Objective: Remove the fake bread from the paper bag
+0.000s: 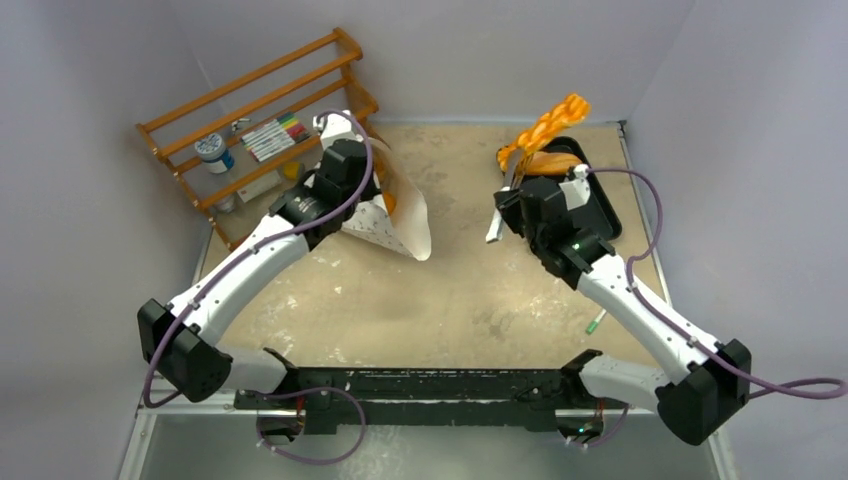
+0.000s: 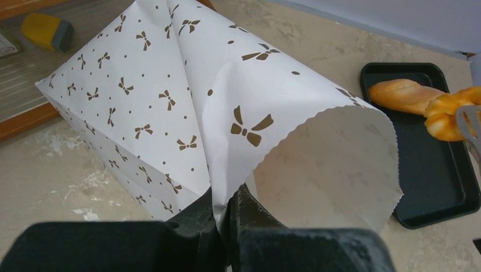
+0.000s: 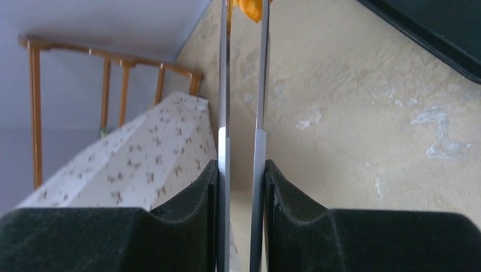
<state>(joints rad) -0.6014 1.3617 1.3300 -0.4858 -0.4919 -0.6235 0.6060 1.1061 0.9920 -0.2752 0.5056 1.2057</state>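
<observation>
Plainly, the right tool (image 3: 241,175) is squeezed narrow around a pair of metal tongs (image 3: 224,85), whose blades run out to a twisted orange loaf (image 1: 553,122) pinched at their tips. That loaf, the fake bread, hangs in the air over the far left corner of the black tray (image 1: 603,210), well clear of the paper bag (image 1: 405,220). A second loaf (image 2: 400,93) lies in the tray.

The left tool (image 2: 227,204) is clamped on a fold of the bag's paper near its mouth. It holds the bag tilted up off the surface (image 1: 470,290), with the scalloped opening turned toward the tray. Whether anything more sits inside, I cannot tell.

The twisted loaf looks light and fairly stiff, likely foam or plastic, with a smooth skin that could slip. Its grooves near mid-length should give the tongs the surest hold. The bag is thin, crushes easily and could tear at its rim, so a doubled fold is the safer place to pinch.
</observation>
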